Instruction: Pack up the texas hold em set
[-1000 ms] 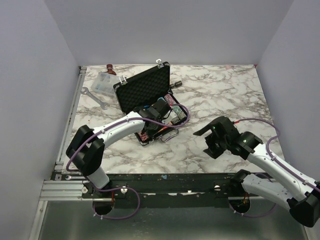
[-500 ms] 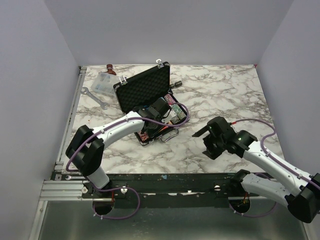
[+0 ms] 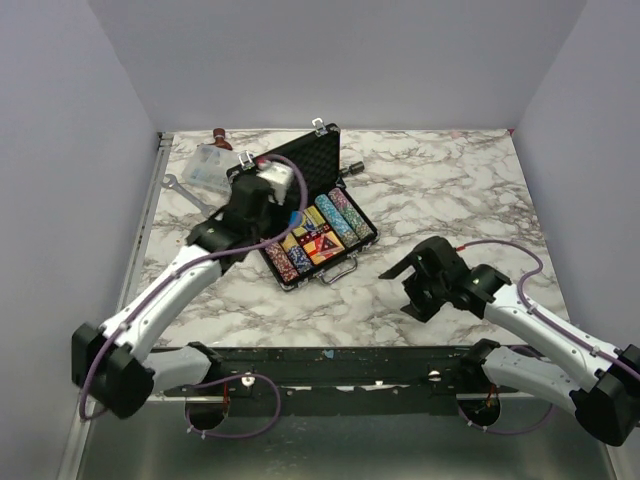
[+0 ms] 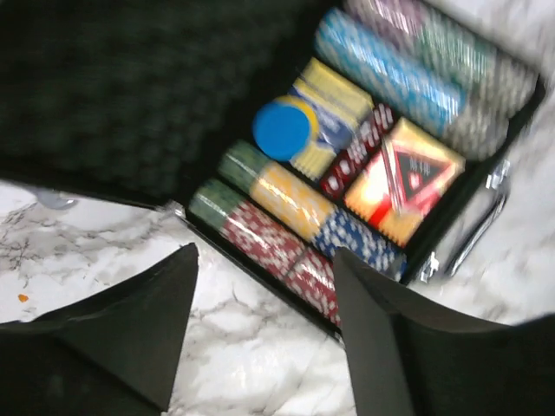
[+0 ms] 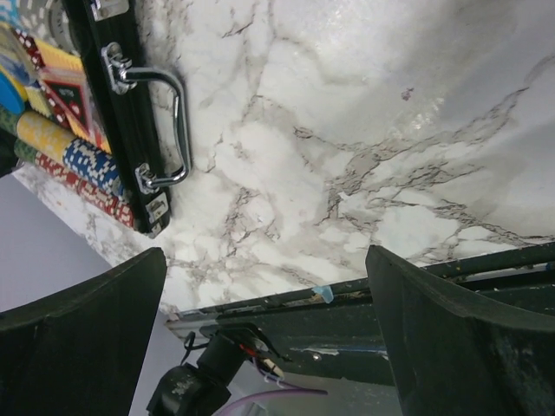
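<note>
The briefcase (image 3: 320, 160) lies open left of centre on the marble surface (image 3: 450, 190), its foam lid (image 4: 104, 87) upright and the chip rows (image 4: 286, 251), blue disc (image 4: 281, 128) and a red-yellow card box (image 4: 403, 178) seated in the tray, so the work looks down to closing it. The left fingers (image 4: 130, 338), spread wide and empty, hang by the case's left end near the lid, probably to tip it down. The right fingers (image 5: 78, 321), also wide and empty, hover over bare marble right of the handle (image 5: 169, 121), out of the way

black briefcase (image 3: 300, 205) open, chip rows (image 3: 335, 222) inside
</note>
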### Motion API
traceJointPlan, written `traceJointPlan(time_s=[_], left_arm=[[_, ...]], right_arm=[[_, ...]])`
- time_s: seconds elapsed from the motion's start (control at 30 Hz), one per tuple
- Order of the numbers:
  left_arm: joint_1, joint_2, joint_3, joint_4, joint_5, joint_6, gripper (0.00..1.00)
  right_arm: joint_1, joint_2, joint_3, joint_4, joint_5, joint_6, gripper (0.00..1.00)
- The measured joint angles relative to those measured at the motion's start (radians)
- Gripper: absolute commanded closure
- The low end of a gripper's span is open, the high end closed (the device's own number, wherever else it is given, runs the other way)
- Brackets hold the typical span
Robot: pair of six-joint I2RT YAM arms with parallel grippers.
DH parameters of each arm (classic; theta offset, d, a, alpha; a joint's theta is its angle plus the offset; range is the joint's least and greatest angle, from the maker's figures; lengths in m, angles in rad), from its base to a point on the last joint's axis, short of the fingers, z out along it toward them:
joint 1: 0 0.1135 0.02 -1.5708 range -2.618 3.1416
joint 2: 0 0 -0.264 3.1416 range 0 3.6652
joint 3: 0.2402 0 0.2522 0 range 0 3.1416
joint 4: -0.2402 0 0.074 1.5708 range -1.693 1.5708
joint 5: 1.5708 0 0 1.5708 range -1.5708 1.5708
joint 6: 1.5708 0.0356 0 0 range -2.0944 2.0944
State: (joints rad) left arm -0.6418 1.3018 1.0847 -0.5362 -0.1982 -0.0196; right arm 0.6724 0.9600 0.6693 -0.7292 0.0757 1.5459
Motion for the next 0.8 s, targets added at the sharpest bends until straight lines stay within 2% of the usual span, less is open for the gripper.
traceJointPlan(time_s=[0.17, 0.27, 0.4, 0.5, 0.6, 0.8], left_arm=[[0.290, -0.290, -0.085, 0.208, 0.080, -0.249, 0.22], [0.399, -0.335, -0.082, 0.314, 0.124, -0.381, 0.20], [0.554, -0.283, -0.056, 0.409, 0.247, -0.562, 0.15], [0.639, -0.175, -0.028, 0.463, 0.362, -0.647, 0.15], [0.665, -0.041, 0.020, 0.490, 0.475, -0.682, 0.16], [0.665, 0.027, 0.028, 0.521, 0.594, -0.638, 0.23]], right_arm=[[0.000, -0.010, 0.000, 0.054, -0.040, -0.080, 0.00], [0.000, -0.017, 0.010, 0.060, -0.048, -0.120, 0.00], [0.000, -0.042, 0.012, 0.065, -0.051, -0.144, 0.00], [0.000, -0.063, 0.012, 0.066, -0.053, -0.149, 0.00], [0.000, -0.080, 0.012, 0.064, -0.055, -0.150, 0.00], [0.000, -0.093, 0.012, 0.056, -0.054, -0.149, 0.00]])
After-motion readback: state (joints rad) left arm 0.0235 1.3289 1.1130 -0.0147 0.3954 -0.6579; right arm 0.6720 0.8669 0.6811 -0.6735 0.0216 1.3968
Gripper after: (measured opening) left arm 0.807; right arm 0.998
